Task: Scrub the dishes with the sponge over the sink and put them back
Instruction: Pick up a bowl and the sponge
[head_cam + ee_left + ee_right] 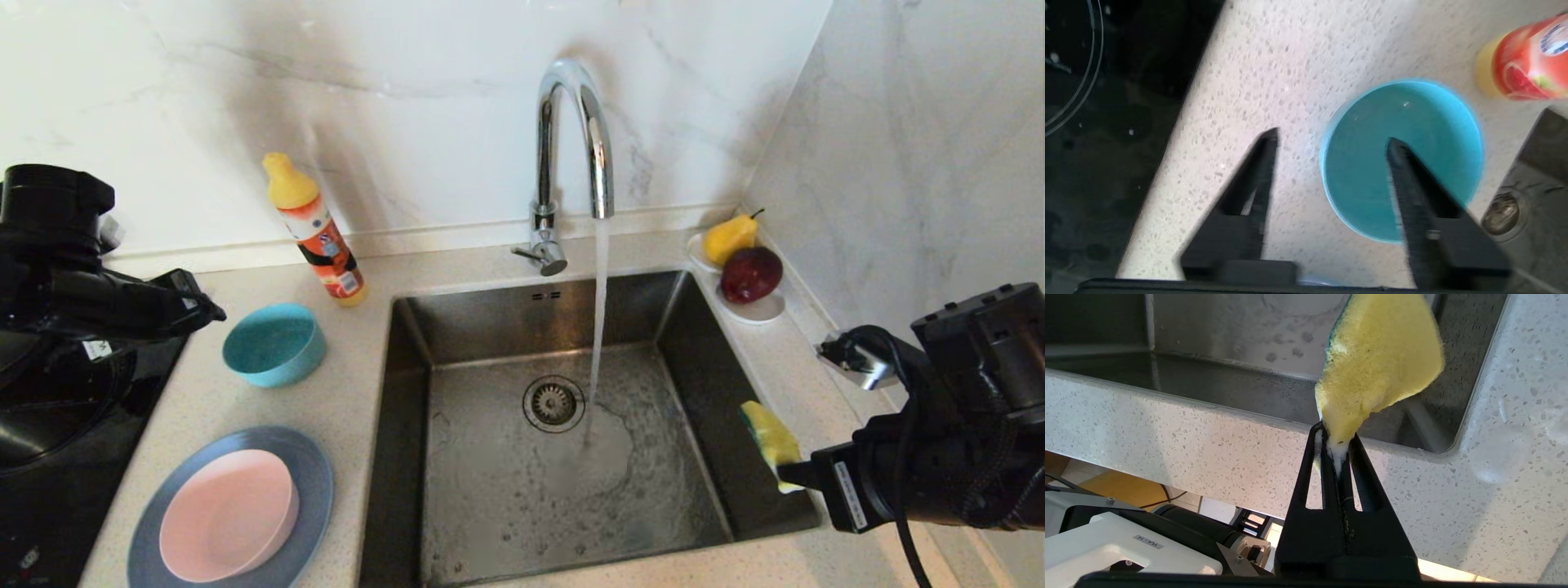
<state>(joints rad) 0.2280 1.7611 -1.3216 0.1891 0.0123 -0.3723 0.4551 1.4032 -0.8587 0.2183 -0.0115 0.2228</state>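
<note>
Three dishes wait on the countertop (359, 384) left of the stainless-steel sink (702, 359): a teal bowl (273, 343) toward the back edge beside the orange dish-soap bottle (314, 233), and a pale pink bowl (227, 514) resting on a grey-blue plate (314, 469) at the front edge. The left gripper (1331, 143) hovers with its fingers apart, one tip over the teal bowl's inside and the other over bare counter beside the rim. The right gripper (1337, 435) waits at the sink's front right corner, clamped tight on the narrow end of the yellow sponge (1380, 363), which juts over the basin. Water streams from the chrome tap (571, 147). To lift the bowl cleanly, the left fingers should probably straddle the near wall and close firmly before carrying it over the basin to meet the sponge.
</note>
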